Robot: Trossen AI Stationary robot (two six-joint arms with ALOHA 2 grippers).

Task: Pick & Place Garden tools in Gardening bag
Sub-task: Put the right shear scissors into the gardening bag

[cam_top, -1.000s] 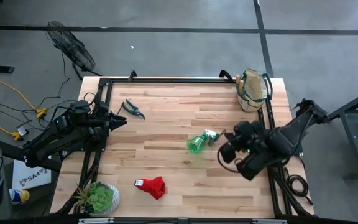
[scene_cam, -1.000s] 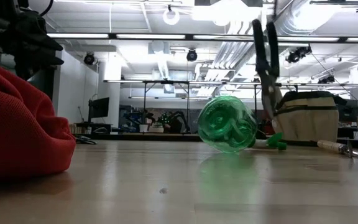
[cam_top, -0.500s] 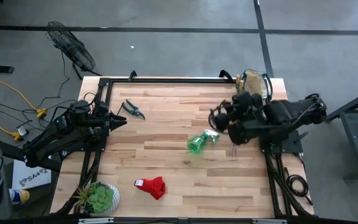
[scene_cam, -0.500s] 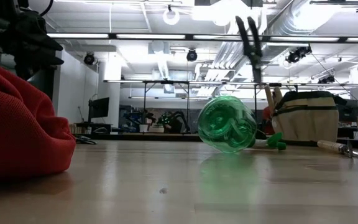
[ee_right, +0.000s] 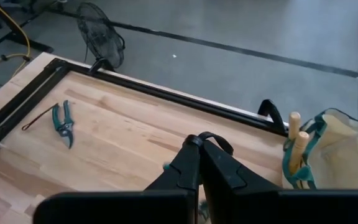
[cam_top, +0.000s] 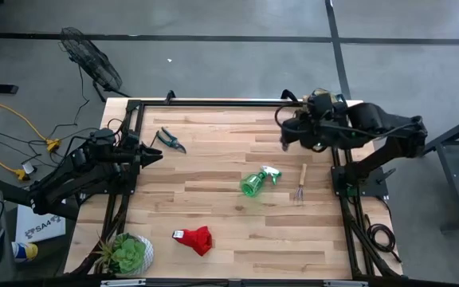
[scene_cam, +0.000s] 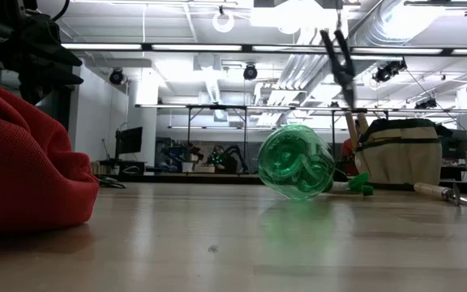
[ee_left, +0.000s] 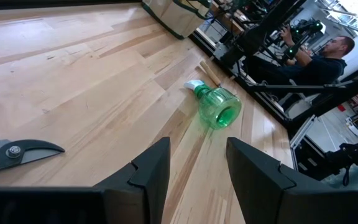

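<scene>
The tan canvas gardening bag (cam_top: 328, 112) at two o'clock now has the right gripper (cam_top: 284, 137) swung back beside it, pinched shut on a dark-handled tool, so placing it in the bag looks due, the left gripper (cam_top: 154, 154) waiting part-open at nine.

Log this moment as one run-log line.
right gripper: shut, holding dark-handled tool, raised beside gardening bag | left gripper: open, idle near pruning shears | on table: spray bottle, fork, red glove

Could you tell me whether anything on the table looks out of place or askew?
The green plastic spray bottle lies tipped on its side mid-table rather than standing upright. A wooden-handled metal fork lies loose beside it, outside the tan canvas gardening bag. Nothing looks spilled or damaged.
</scene>
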